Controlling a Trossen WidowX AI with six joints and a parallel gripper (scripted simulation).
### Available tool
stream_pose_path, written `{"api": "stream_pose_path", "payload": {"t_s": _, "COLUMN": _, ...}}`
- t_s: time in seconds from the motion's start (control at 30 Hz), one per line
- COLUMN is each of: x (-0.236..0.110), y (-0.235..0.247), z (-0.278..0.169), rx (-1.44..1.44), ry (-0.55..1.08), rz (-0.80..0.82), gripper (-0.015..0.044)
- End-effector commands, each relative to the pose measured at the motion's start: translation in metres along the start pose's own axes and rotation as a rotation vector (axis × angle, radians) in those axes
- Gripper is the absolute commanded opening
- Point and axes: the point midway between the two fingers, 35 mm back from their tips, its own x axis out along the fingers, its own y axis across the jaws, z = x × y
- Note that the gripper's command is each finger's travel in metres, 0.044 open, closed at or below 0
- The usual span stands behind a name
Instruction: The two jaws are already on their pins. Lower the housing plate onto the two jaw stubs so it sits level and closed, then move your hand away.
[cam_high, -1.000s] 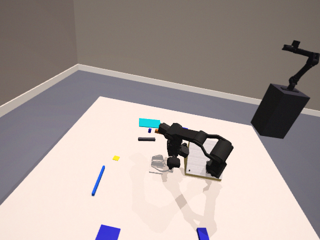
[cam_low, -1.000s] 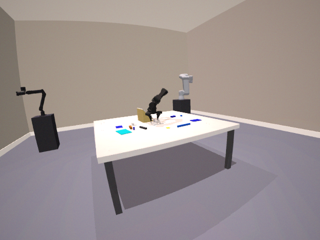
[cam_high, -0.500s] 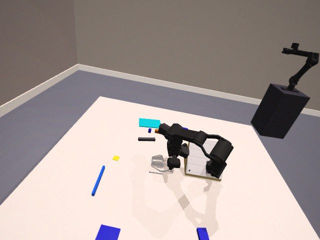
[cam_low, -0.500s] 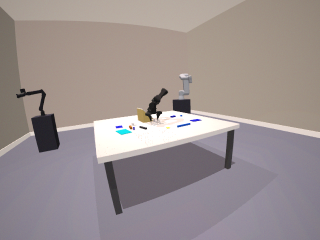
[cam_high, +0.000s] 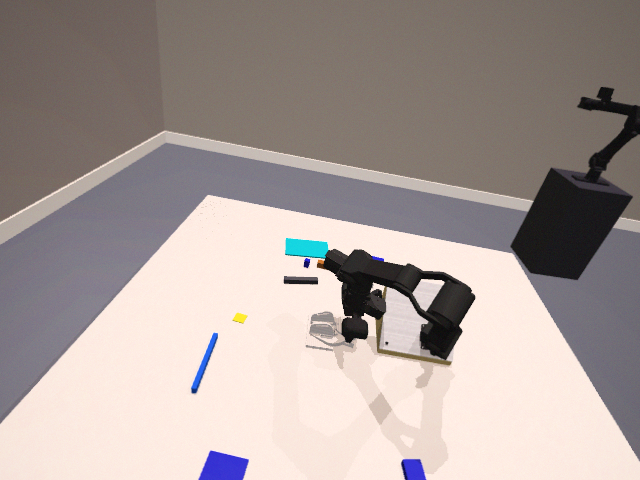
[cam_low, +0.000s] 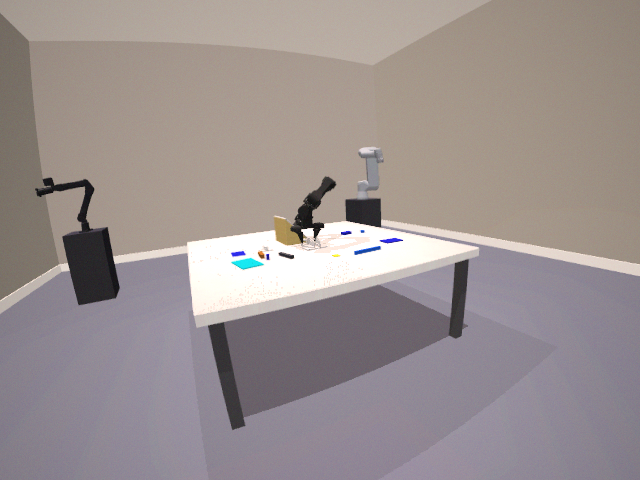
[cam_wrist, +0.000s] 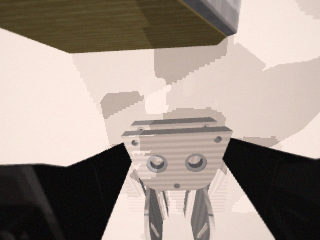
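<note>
The table (cam_high: 129, 387) (cam_low: 232, 294) (cam_wrist: 30, 100) carries a wooden block (cam_high: 403, 320) (cam_low: 284, 230) (cam_wrist: 100, 30). Just beside that block, the gripper (cam_high: 355, 333) (cam_low: 309, 240) (cam_wrist: 174, 141) stands fairly wide, pinching the housing plate (cam_wrist: 177, 149) by opposite side edges. The plate is above the jaws (cam_high: 323, 329) (cam_wrist: 154, 220); whether it touches the stubs I cannot tell. It looks light, stiff and perhaps slippery, so those side edges seem the right hold, leaving the ringed holes free. I can read no brand, label or writing on plate or block
</note>
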Motion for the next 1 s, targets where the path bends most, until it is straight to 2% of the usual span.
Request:
{"api": "stream_pose_path", "payload": {"t_s": 0.0, "x": 0.0009, "y": -0.0004, "z": 0.0003, "rx": 0.004, "ry": 0.002, "rz": -0.004, "gripper": 0.0351}}
{"api": "stream_pose_path", "payload": {"t_s": 0.97, "x": 0.0080, "y": -0.0005, "z": 0.0003, "rx": 0.005, "ry": 0.002, "rz": -0.004, "gripper": 0.0351}}
